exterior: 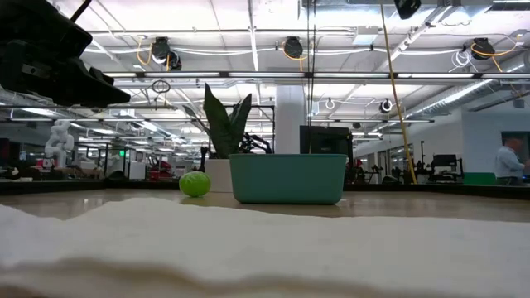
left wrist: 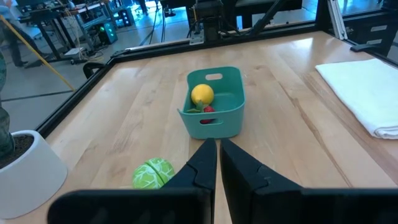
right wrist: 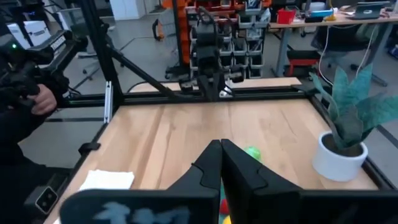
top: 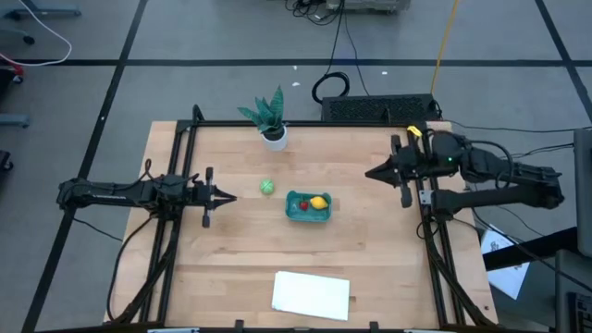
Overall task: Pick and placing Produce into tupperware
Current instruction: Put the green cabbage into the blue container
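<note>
High view: I find the teal tupperware [top: 307, 207] near mid-desk, already holding the yellow lemon piece [top: 319, 203] and the red strawberry piece [top: 302, 205]; the green piece [top: 266, 187] lies on the desk [top: 370, 268] just beside the tupperware, toward my left arm; it is the one item outstanding, in my judgement. My left hand [top: 231, 196] sits near the green piece, fingers drawn narrow and holding nothing; my right hand [top: 370, 172] is still moving at the far side, pinched shut and empty, clear of the work so as not to crowd it. A potted plant [top: 270, 118] stands at the back edge; a white sheet [top: 312, 293] lies at the front.

Low view: the green piece rests on the desk beside the tupperware wall, apart from it; the sheet fills the foreground.

Left wrist view: narrow fingers [left wrist: 205, 165] point at the tupperware; the green piece lies off to one side, so I would need to realign and open before any grasp.

Right wrist view: shut fingers; green piece visible beyond; plant to one side.
</note>
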Controlling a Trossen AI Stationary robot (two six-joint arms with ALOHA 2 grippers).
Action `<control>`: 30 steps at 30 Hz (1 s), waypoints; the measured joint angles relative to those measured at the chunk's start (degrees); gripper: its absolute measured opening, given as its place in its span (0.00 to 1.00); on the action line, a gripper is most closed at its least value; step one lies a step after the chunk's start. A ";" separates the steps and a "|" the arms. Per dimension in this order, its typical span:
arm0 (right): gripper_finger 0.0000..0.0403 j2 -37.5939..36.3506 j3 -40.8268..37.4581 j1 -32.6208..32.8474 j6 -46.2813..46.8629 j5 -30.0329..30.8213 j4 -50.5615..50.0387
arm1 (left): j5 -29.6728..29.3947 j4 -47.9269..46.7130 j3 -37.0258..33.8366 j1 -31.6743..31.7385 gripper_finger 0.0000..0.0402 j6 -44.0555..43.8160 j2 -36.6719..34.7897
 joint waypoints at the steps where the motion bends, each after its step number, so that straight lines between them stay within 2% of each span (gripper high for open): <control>1: 0.00 -1.12 -1.28 0.00 -0.10 0.00 0.78 | 0.00 -0.01 0.00 0.01 0.06 0.02 0.00; 6: 0.00 -6.31 -7.30 -0.73 0.10 1.55 5.49 | 0.01 0.00 0.00 0.02 0.06 -0.02 0.02; 12: 0.00 -10.12 -10.71 -1.11 0.85 1.64 7.34 | 0.00 0.00 0.00 0.02 0.06 -0.09 0.00; 22: 0.00 -14.85 -24.42 -1.06 5.65 1.34 24.95 | 0.00 0.00 0.00 0.01 0.06 -0.44 0.02; 30: 0.00 -17.41 -33.68 -1.01 5.84 1.27 37.00 | 0.00 0.02 0.00 0.00 0.06 -0.44 0.00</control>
